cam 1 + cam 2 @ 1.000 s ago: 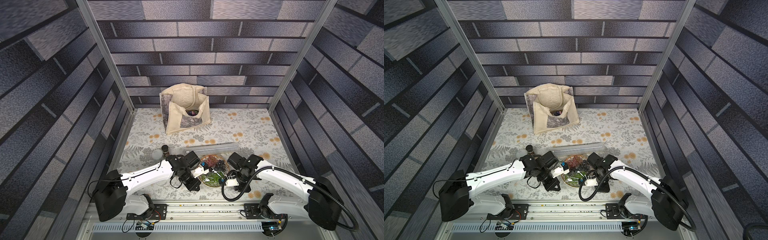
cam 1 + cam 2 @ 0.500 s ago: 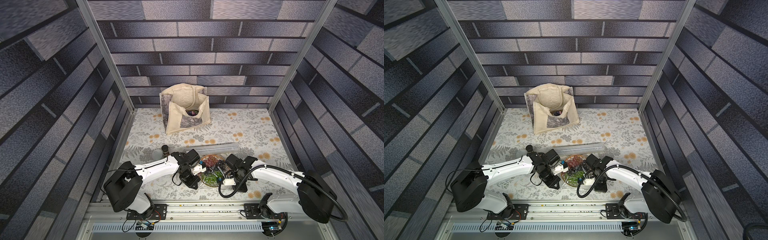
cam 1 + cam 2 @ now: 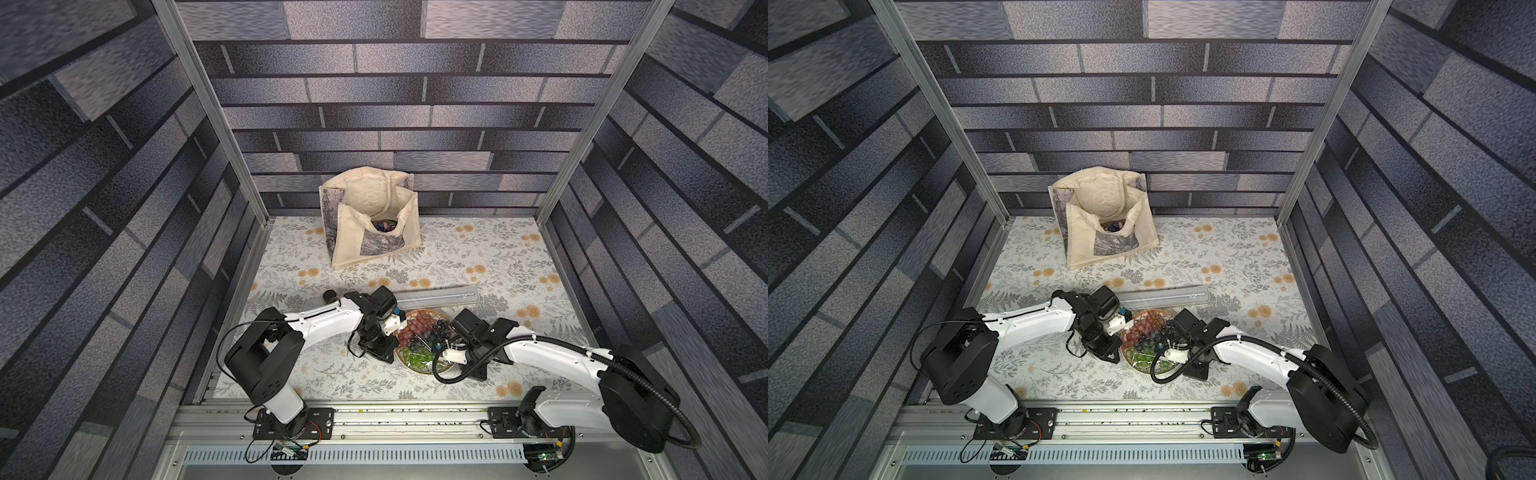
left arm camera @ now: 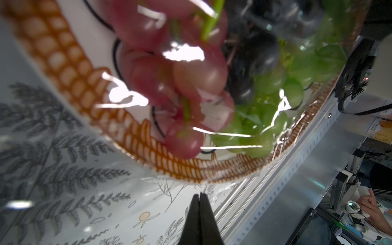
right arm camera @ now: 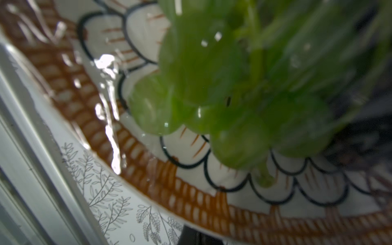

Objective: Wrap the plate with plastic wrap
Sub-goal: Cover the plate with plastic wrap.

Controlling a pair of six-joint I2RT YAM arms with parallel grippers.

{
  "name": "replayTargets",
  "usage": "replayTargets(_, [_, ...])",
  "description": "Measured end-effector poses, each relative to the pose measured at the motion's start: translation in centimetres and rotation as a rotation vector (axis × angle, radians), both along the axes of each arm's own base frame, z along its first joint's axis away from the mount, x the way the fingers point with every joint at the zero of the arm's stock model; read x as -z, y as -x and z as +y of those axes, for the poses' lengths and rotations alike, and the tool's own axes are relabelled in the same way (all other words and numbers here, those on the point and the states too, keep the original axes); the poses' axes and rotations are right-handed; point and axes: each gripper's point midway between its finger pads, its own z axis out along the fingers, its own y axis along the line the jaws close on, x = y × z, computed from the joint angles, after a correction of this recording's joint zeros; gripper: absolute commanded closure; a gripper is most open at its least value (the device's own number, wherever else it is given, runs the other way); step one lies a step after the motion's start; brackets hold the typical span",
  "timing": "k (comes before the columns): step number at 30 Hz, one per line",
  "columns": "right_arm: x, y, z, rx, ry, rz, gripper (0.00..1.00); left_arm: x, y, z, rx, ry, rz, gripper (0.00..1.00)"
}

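The plate [image 4: 180,169] of grapes [image 4: 186,78] sits on the table [image 3: 457,249] between both arms; plastic wrap [image 4: 222,134] already lies over it. The left tool [image 4: 199,203] and right tool [image 5: 191,236] are clenched by the rim, apparently tucking the remaining edges.

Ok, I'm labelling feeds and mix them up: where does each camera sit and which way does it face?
Both top views: high over the robot's base, looking down at the table; left arm and right arm flank the plate.
Left wrist: low beside the plate, facing red grapes; shut left gripper shows.
Right wrist: low beside it, facing green grapes; right gripper barely shows.
Shared: the plate under plastic wrap.
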Motion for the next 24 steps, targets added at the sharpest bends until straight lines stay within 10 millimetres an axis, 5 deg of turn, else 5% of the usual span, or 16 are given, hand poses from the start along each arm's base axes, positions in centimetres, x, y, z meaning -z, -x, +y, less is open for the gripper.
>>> replayTargets(7, [-2.4,-1.6,-0.7,0.015,-0.022,-0.15,0.23,0.1,-1.3,0.9,-0.058,-0.024,-0.015,0.54])
replayTargets(10, [-4.1,-2.3,-1.6,0.001,-0.025,-0.243,0.1,-1.4,-2.3,1.7,-0.109,0.008,-0.06,0.43])
replayTargets(14, [-6.2,-2.8,-3.0,-0.014,-0.011,-0.328,0.0,-5.7,-4.0,2.8,-0.201,0.104,-0.176,0.31])
replayTargets(18, [-10.8,-4.6,-2.8,0.023,-0.063,-0.447,0.0,-9.1,-4.4,3.1,-0.286,0.183,-0.227,0.22])
replayTargets(24, [-19.9,-8.1,-0.9,0.296,-0.246,-0.567,0.0,-8.9,-2.2,1.7,-0.376,0.198,-0.09,0.16])
